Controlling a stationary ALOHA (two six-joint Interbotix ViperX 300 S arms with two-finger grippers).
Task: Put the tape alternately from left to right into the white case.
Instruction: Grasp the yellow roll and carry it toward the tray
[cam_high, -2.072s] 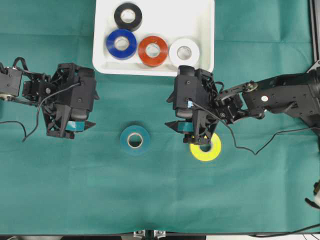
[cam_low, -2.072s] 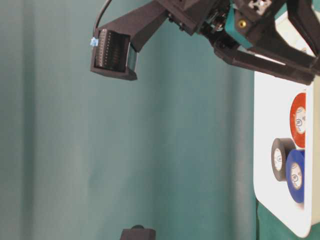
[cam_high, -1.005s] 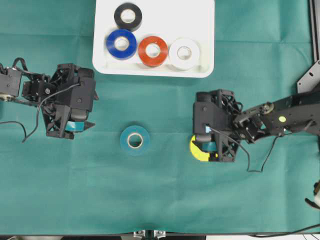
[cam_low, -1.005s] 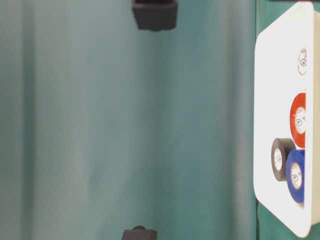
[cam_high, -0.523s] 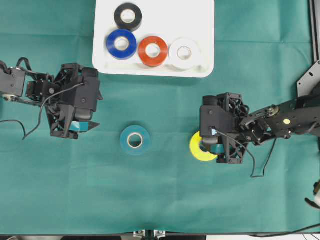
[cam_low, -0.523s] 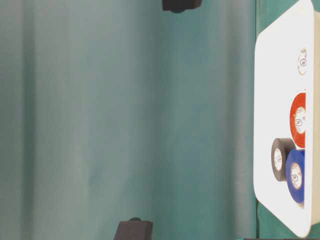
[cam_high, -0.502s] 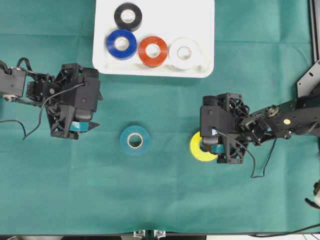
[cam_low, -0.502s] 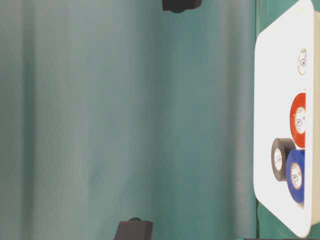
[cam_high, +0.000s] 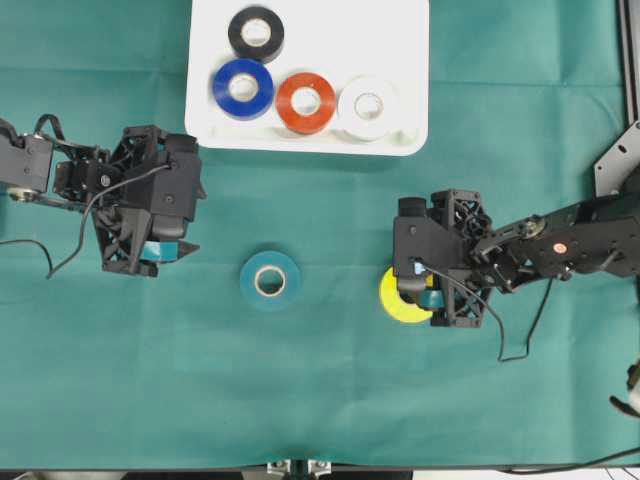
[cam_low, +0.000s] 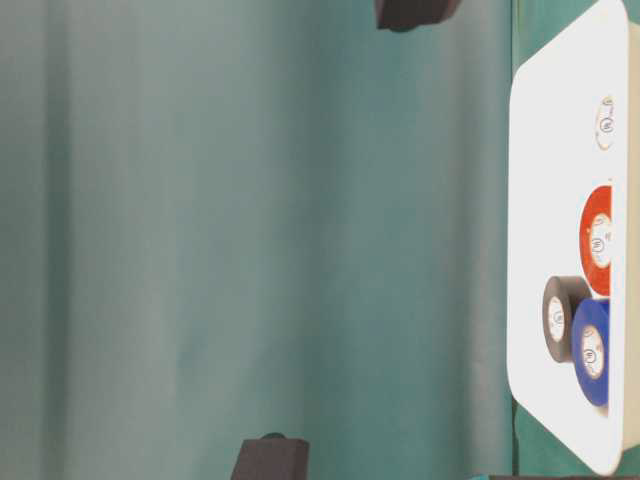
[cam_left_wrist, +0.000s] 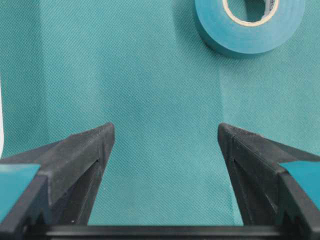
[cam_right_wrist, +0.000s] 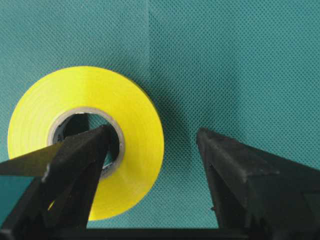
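Landmark: white case (cam_high: 410, 60), top centre of the green cloth (cam_high: 320, 400).

Left gripper (cam_high: 150, 262) below and left of the case, jaws wide, nothing between them, only cloth. Probably parked there for the next left-side pick. Teal roll (cam_high: 270, 280) just right of it, below the case's left half, flat on the cloth and touching nothing; pale cardboard core, smooth glossy band.

Inside the case: black roll (cam_high: 256, 32) at the back, then blue roll (cam_high: 242, 88), red roll (cam_high: 306, 102), white roll (cam_high: 368, 104) in a row along the front rim. All flat, same size. Black and blue look to be touching in the table-level view. Case is smooth white plastic, shallow, rounded corners, raised rim.

Right gripper (cam_high: 432, 300) below the case's right corner, over the yellow roll (cam_high: 402, 300). Jaws open, one finger (cam_right_wrist: 80, 150) inside the core hole, the other outside the band, so straddling the wall, likely for a pinch. Not closed on it yet. Cloth finely woven, matte.

Four of six in; teal and yellow left.
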